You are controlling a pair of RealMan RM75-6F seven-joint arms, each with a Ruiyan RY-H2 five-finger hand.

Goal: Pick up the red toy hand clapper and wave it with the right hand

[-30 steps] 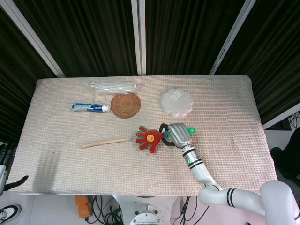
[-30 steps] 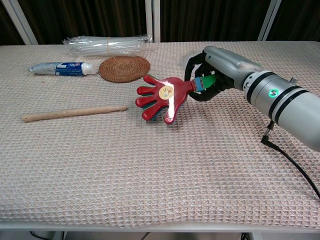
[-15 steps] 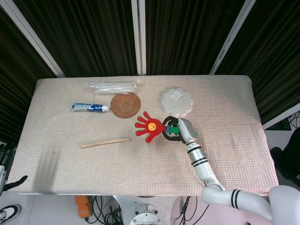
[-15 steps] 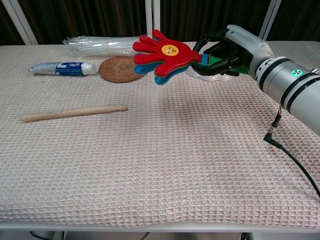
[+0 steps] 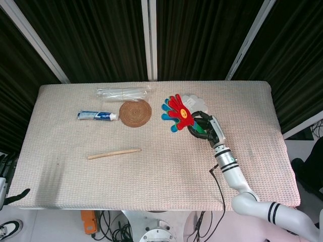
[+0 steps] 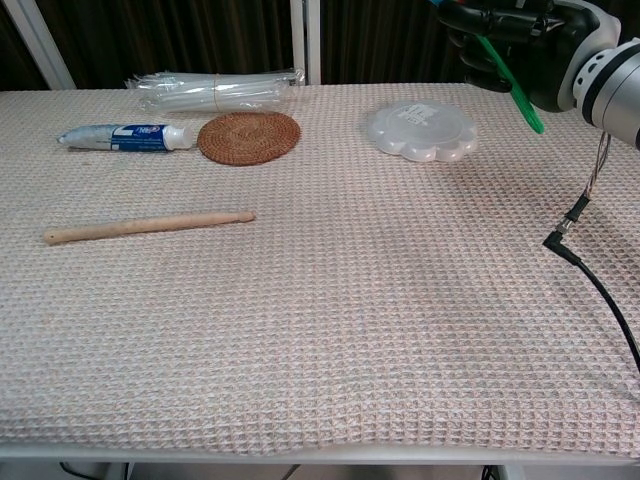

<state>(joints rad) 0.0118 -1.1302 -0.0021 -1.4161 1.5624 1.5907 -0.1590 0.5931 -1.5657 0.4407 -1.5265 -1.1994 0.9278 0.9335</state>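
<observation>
Your right hand point(image 5: 204, 127) grips the red toy hand clapper point(image 5: 177, 112) by its green handle point(image 6: 520, 88), fingers wrapped round it. In the head view the red palm w/ yellow face sits up-left of the hand, blue backing fingers fanned out at its left edge, overlapping the white scalloped lid point(image 5: 191, 102) behind it. The chest view shows the hand at the top right corner point(image 6: 510, 35), dark fingers closed on the handle, the green end sticking down-right past them; the red palm itself is cut off by the top edge there. The clapper is off the table, held above the far right part of the cloth.

Your left hand is partly in the head view, at its lower left edge.

Also on the woven table cloth point(image 6: 330, 330):
- white scalloped lid point(image 6: 420, 130), far centre-right, lying flat.
- round rattan coaster point(image 5: 135, 113), far centre, just left of the lid's zone, apart from it.
- toothpaste tube point(image 5: 97, 116), left of the coaster, cap end nearly touching it.
- clear plastic bundle point(image 5: 122, 93), by the far edge, behind tube & coaster.
- wooden stick point(image 5: 113, 153), lying nearer you on the left, well apart from the rest.
- black cable point(image 6: 590, 270) trailing from your right arm over the cloth on the right side.
</observation>
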